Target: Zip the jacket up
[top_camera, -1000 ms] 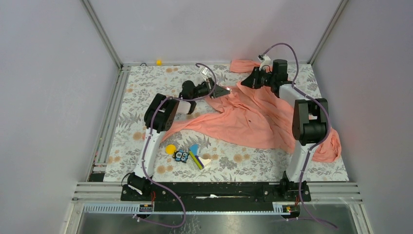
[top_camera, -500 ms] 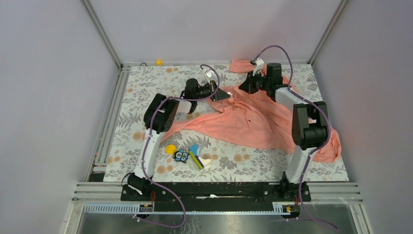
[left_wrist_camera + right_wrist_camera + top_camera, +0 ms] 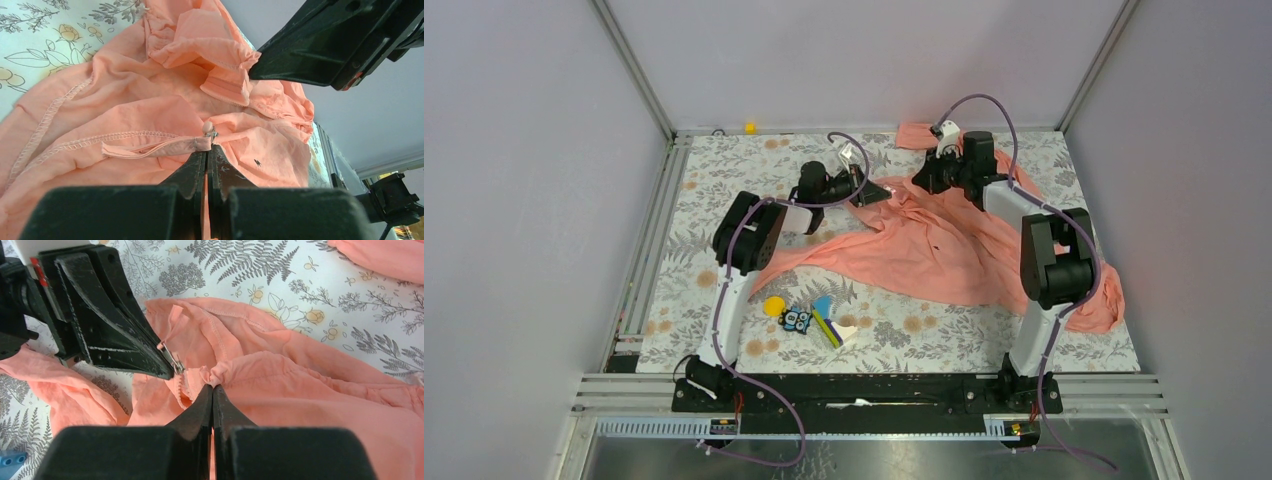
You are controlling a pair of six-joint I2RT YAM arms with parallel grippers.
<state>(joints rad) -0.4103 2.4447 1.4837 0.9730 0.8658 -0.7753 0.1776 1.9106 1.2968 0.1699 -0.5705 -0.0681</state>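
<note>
Both wrists had sunk slightly over the jacket [image 3: 944, 250], which sprawled salmon-pink beyond and right of the toy pieces [image 3: 809, 318]. Far beyond those toy pieces, the left gripper [image 3: 207, 149] was clenched on the zipper slider [image 3: 171, 358]. The right gripper [image 3: 212, 388], also far beyond them, pinched bunched jacket fabric.

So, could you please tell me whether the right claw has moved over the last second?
Yes: the right claw, gripping the jacket, has shifted slightly toward the front, away from the back-right corner post.
</note>
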